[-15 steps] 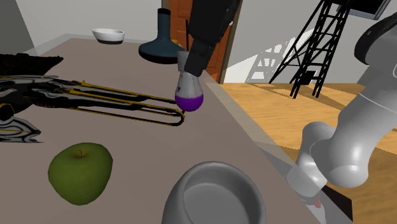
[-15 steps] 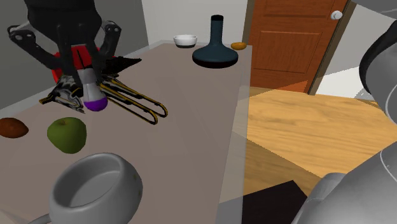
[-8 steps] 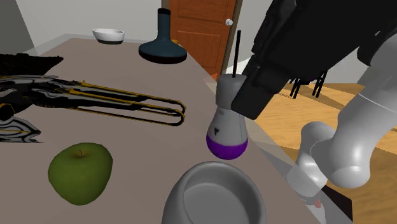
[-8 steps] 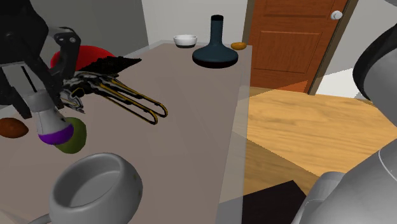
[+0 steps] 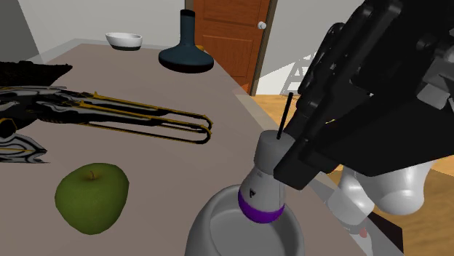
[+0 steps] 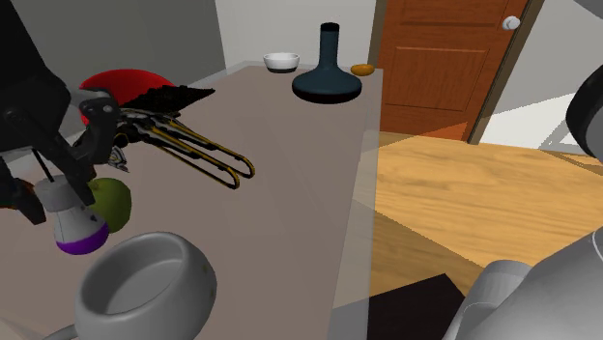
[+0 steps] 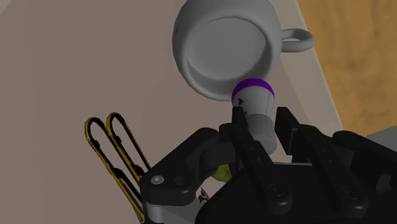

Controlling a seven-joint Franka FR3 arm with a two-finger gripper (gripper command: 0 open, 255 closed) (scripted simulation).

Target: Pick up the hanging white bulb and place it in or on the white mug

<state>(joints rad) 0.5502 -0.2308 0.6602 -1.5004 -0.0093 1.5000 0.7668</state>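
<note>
The bulb [image 5: 260, 190] is pale grey-white with a purple tip, and a thin black cord stands up from its top. My black gripper [image 5: 279, 154] is shut on its neck and holds it tip-down. The tip hangs just over the rim of the grey-white mug [image 5: 202, 231] at the table's near edge. In the second exterior view the bulb [image 6: 76, 225] and gripper [image 6: 60, 184] sit up and to the left of the mug [image 6: 197, 297]. In the wrist view my gripper [image 7: 261, 122] clasps the bulb [image 7: 256, 107], whose tip overlaps the rim of the mug [image 7: 226, 54].
A green apple [image 5: 92, 198] lies beside the mug. Farther back a black thing with gold wire loops [image 5: 153, 122] sprawls over the table. A dark vase [image 5: 186, 54] and a white bowl [image 5: 124, 40] stand at the far end. The table edge [image 5: 280, 145] runs close to the mug.
My gripper has carried the bulb from above the gold wire loops down toward the shoulder view's lower right, until its tip reached the mug's rim. The grip has stayed shut.
</note>
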